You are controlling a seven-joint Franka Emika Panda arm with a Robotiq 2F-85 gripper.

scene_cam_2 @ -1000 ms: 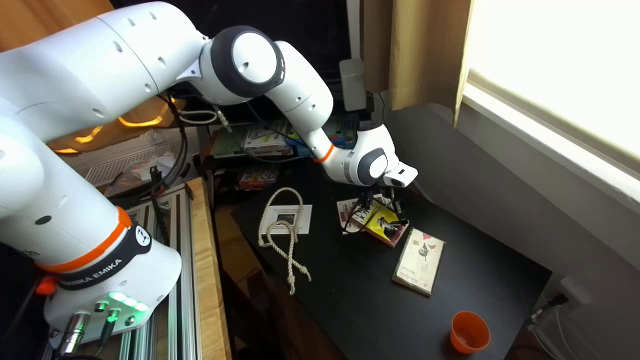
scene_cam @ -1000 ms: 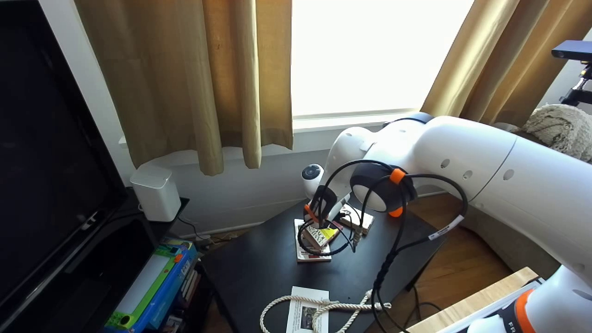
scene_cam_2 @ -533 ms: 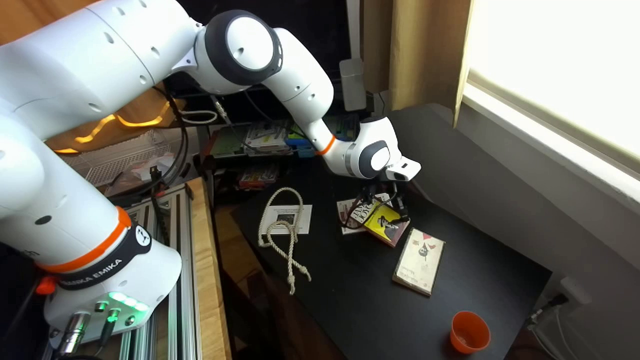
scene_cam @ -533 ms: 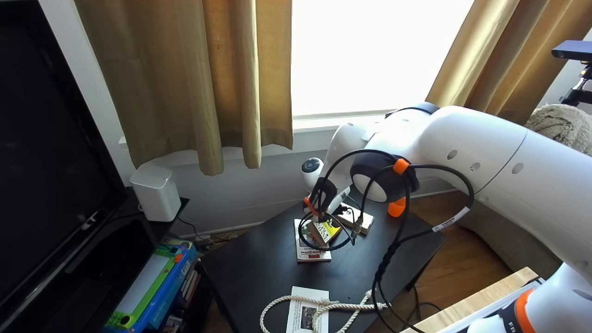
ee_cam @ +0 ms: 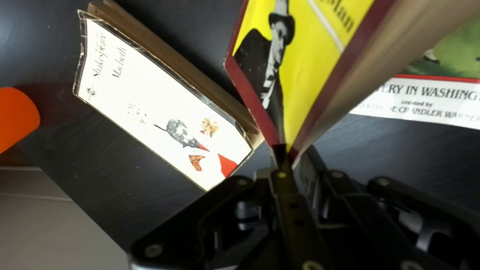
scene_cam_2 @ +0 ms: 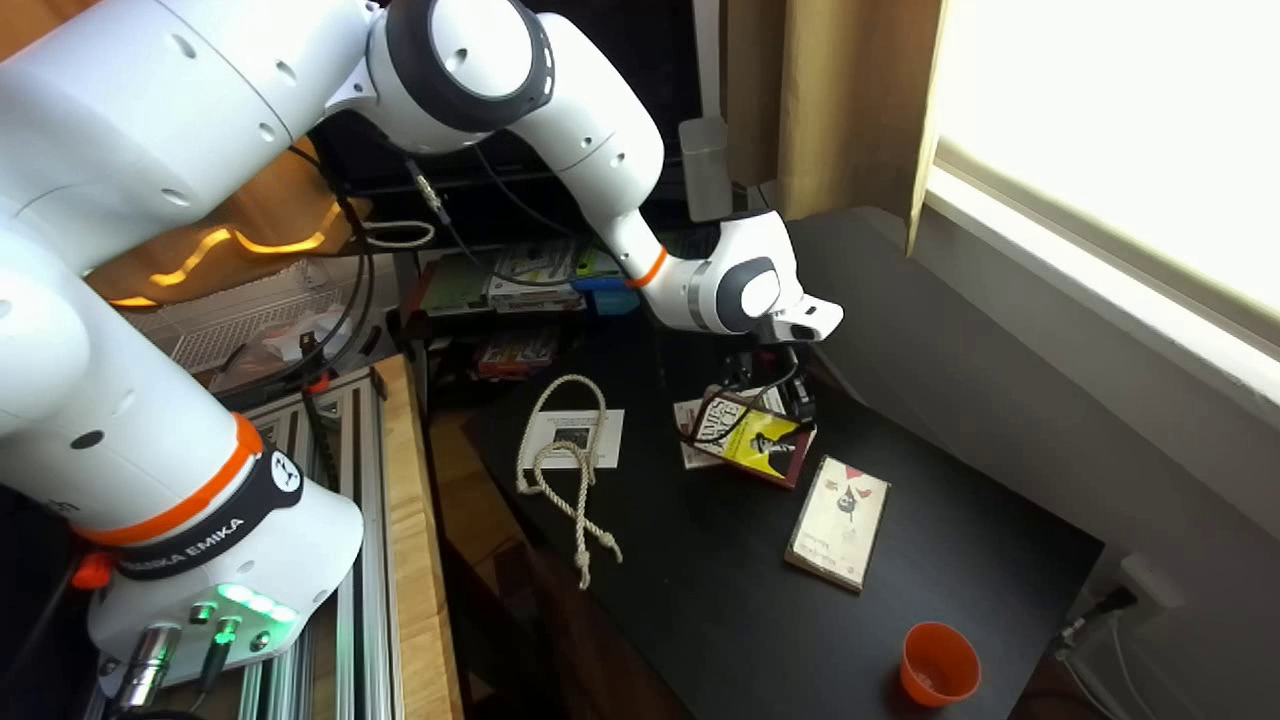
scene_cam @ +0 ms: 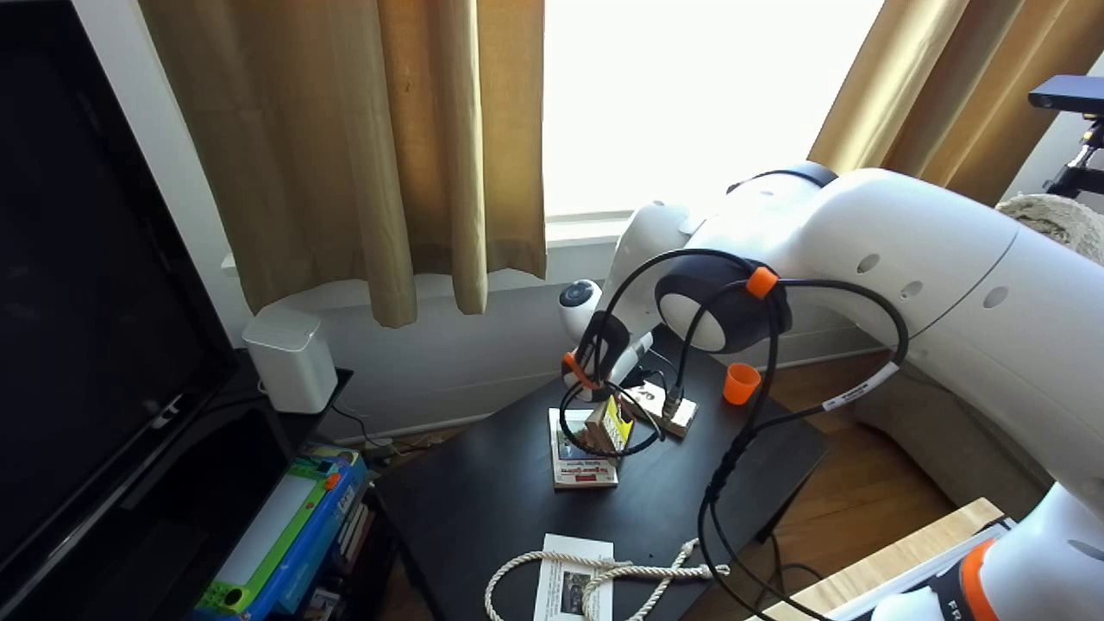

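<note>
My gripper (ee_cam: 287, 165) is shut on a thick paperback (ee_cam: 300, 67) with a yellow cover and dark red borders. It grips the book near one edge, and the book stands tilted. The book also shows in both exterior views (scene_cam: 614, 424) (scene_cam_2: 765, 442). It is over a white-covered book (scene_cam: 583, 474) that lies flat on the black table (scene_cam: 483, 500). I cannot tell whether the yellow book still touches it. The white-covered book also shows at the right of the wrist view (ee_cam: 431, 99). A cream Macbeth paperback (ee_cam: 150, 101) lies flat beside the gripper.
An orange cup (scene_cam_2: 940, 665) stands near the table's far corner from the rope. A knotted rope (scene_cam: 647, 571) lies over a white booklet (scene_cam: 561, 561). A black cable (scene_cam: 733, 466) hangs from the arm. A wall and curtains (scene_cam: 345, 172) border the table.
My arm has risen, and the yellow book has tilted up from lying on the white-covered book. More of the white-covered book now shows. The other things on the table have stayed put.
</note>
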